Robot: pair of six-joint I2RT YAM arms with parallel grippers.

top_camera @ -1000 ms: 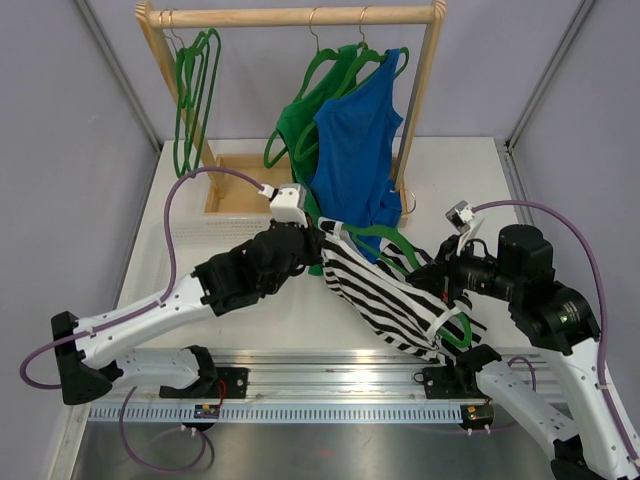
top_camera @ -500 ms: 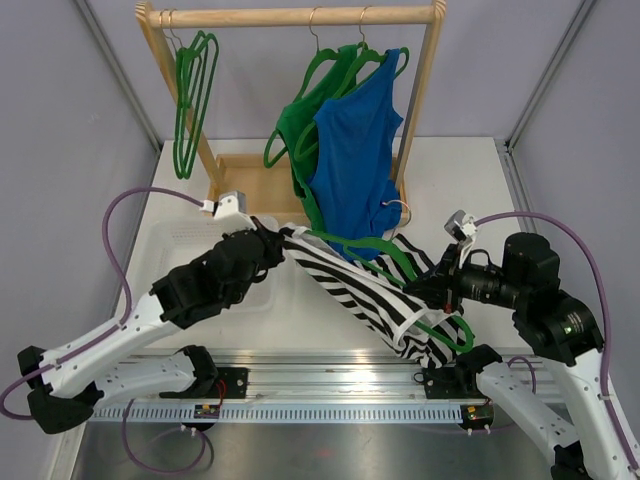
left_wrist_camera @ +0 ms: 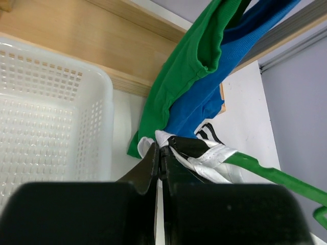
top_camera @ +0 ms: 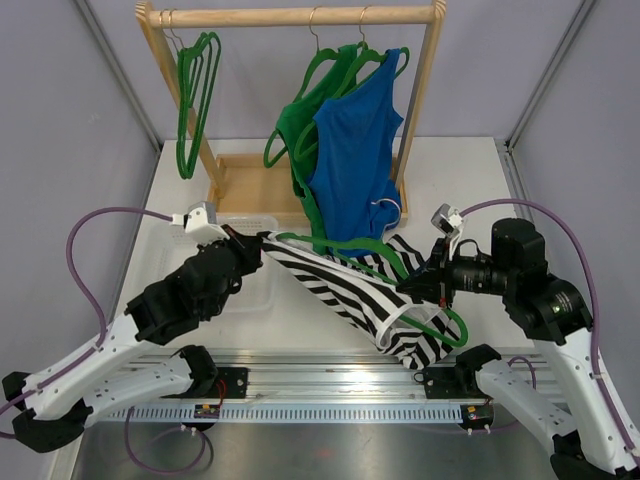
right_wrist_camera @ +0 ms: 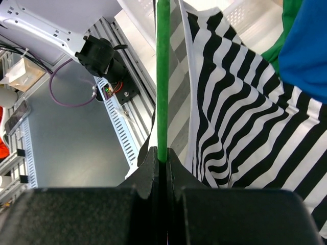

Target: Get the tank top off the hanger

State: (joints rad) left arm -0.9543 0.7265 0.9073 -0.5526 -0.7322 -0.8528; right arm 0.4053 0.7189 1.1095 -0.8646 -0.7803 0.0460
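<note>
the tall wooden clothes rack (top_camera: 290,16) stands just behind the work, and the plain blue tank top (top_camera: 355,150) and green garment (top_camera: 295,125) hanging on it reach down to the spot where the pull is happening. a wide sideways pull could drag their hems along or rock the rack.

the black-and-white striped tank top (top_camera: 340,290) is stretched low over the table between the two arms, in front of the rack, with the green plastic hanger (top_camera: 395,262) threaded through it. the fabric looks taut, so if a strap catches on the hanger's shoulder, more pull would probably strain the cloth instead of freeing it.

the right gripper (right_wrist_camera: 162,155) is pressed together on the hanger's thin green bar. the bar is smooth and narrow and could twist or slide out under tension. the left gripper (left_wrist_camera: 161,153) is pinching the tank top's white-bound edge, a small bite that could slip free.

much of the table is covered by arms and cloth. the perforated white plastic basket (left_wrist_camera: 102,127) is cut off in the left wrist view. which strap or opening the left gripper holds is hard to tell, and the hanger's hook cannot be made out.
</note>
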